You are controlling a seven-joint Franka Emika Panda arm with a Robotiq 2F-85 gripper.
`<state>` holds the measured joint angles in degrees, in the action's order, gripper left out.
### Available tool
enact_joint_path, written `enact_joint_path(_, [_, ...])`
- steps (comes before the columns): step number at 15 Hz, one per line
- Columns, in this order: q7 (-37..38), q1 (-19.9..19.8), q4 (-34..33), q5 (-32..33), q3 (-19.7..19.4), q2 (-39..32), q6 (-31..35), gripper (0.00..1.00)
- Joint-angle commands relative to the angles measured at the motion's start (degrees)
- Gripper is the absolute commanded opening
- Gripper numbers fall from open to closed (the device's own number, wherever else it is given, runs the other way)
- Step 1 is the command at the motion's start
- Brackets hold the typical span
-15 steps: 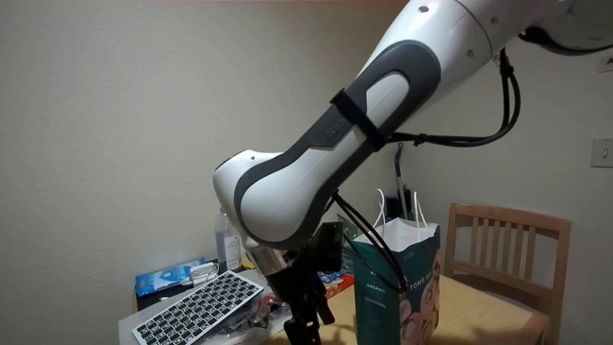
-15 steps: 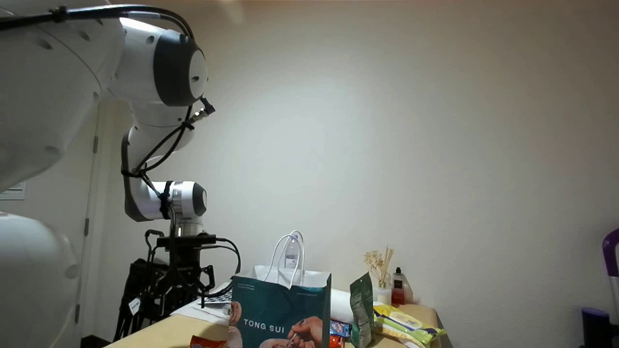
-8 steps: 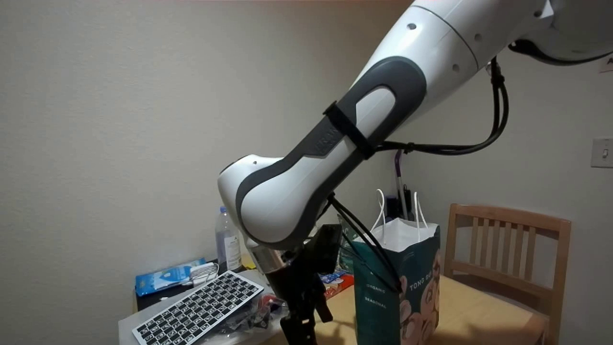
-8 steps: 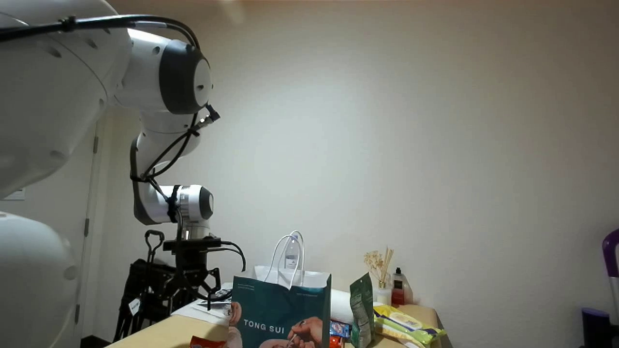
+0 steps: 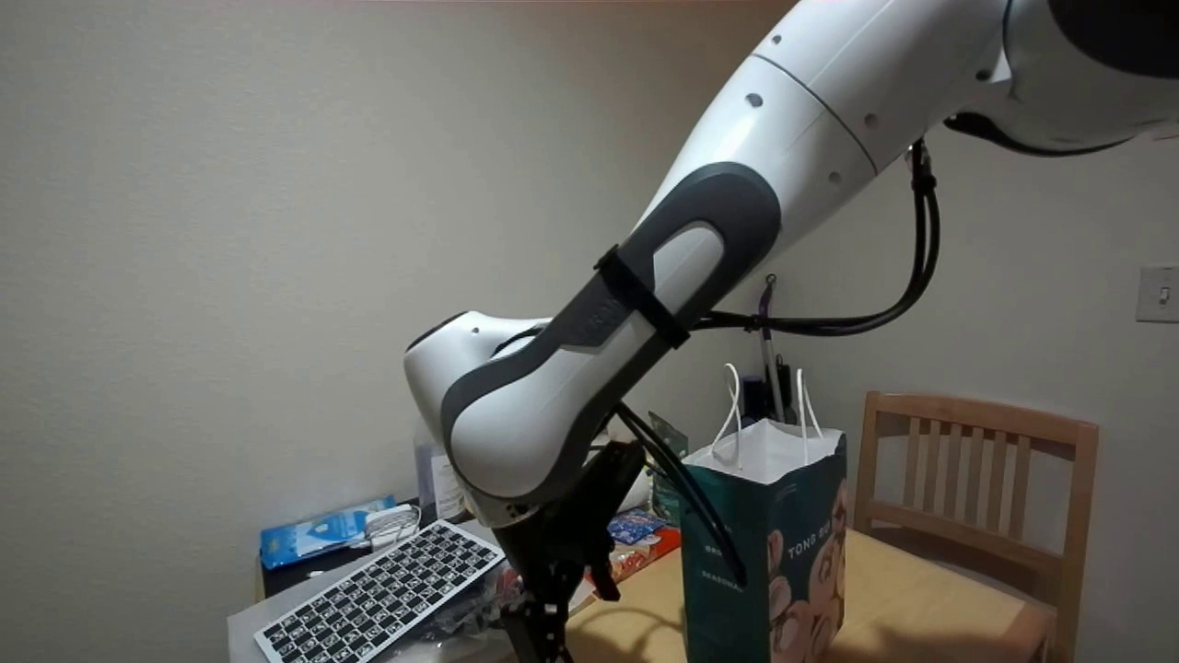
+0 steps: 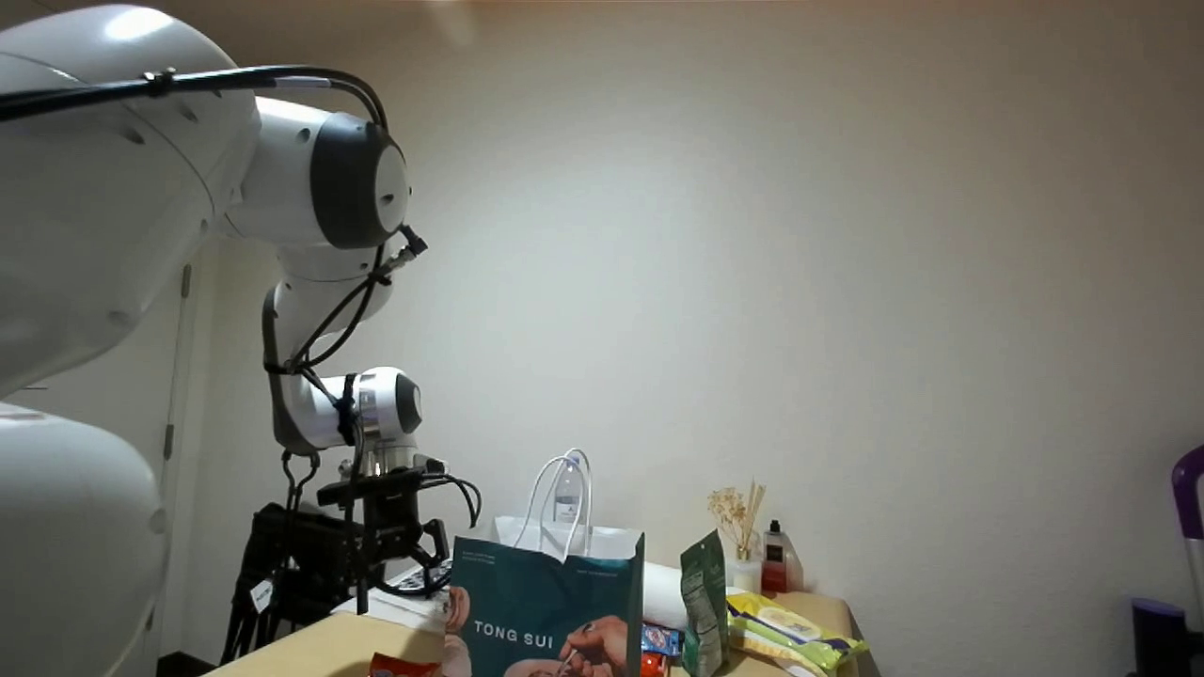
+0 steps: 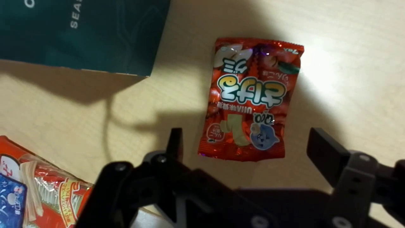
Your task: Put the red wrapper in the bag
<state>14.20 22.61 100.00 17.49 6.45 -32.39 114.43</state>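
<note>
I have the pincer (image 7: 246,142) spread wide in my wrist view, the lower end of the red wrapper (image 7: 250,98) showing between its two sides; how high I am above it, I can't judge. The wrapper lies flat on the surface (image 7: 364,104), its print upside down to me: さける, グミ, りんご味, UHA味覚糖, and Qoo by a blue cartoon face. Just beside it, with bare surface between, stands the bag (image 6: 546,597), reading TONG SUI in white on its front in an exterior view, and a cut-off "SEA" on its flank in my wrist view. In that exterior view, part of the wrapper peeks in low down, between the bag and the surface's left edge. Well apart from the wrapper, a red snack pack (image 7: 52,185) and a blue pack (image 7: 11,202) overlap, their Japanese print too fine for me to trust. Toward the surface's left edge, in an exterior view, I see a checkered board (image 5: 382,599) with clear plastic (image 5: 474,608) beside it. By the surface's far right corner, in an exterior view, a green pouch (image 6: 705,602) stands next to a yellow packet (image 6: 795,632), a red bottle (image 6: 774,564) and dried flowers (image 6: 729,508) behind, labels illegible. Beyond the right edge, in an exterior view, is a wooden chair (image 5: 981,416).
</note>
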Motion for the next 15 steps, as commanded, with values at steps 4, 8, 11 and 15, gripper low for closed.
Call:
enact_joint_path(4, [9.9,-1.0,-0.1,-7.6,-0.3,-3.7,10.0,1.0])
enact_joint_path(8, [17.2,-0.4,-0.4,-12.2,-1.8,-7.0,12.9,1.0])
enact_joint_path(11, [21.7,-0.4,0.6,-16.5,-2.2,-7.2,10.8,1.0])
enact_joint_path(15, [20.0,-0.2,-0.3,-15.5,-2.3,-8.3,11.6,1.0])
